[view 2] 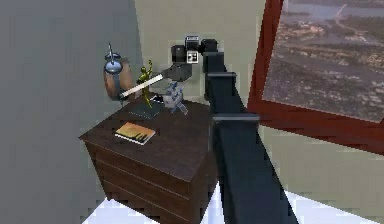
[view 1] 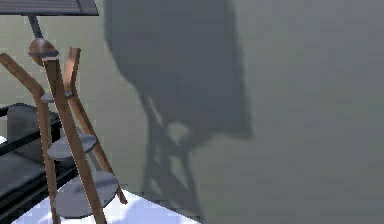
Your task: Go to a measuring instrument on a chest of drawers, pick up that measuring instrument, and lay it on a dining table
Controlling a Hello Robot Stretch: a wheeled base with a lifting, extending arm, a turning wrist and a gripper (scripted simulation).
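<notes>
A dark brown chest of drawers (view 2: 140, 165) stands in a corner in the arm side view. Above its back left is a round clock-like thing (view 2: 114, 76) with a blue and orange face and small bells on top. My arm (view 2: 235, 130) reaches out over the chest. The gripper (view 2: 128, 95) points left toward the round thing, its thin fingers (view 2: 140, 90) at its lower right. A yellowish figure (view 2: 150, 80) and a grey object (view 2: 176, 100) stand right behind the gripper. The gripper holds the round thing.
A flat book (view 2: 135, 133) lies on the chest's front. A picture with a red-brown frame (view 2: 268, 95) is at the arm side view's right. In the forward view, a wooden-legged floor lamp (view 1: 70, 130) with round grey trays stands at the left before a bare wall (view 1: 310, 110).
</notes>
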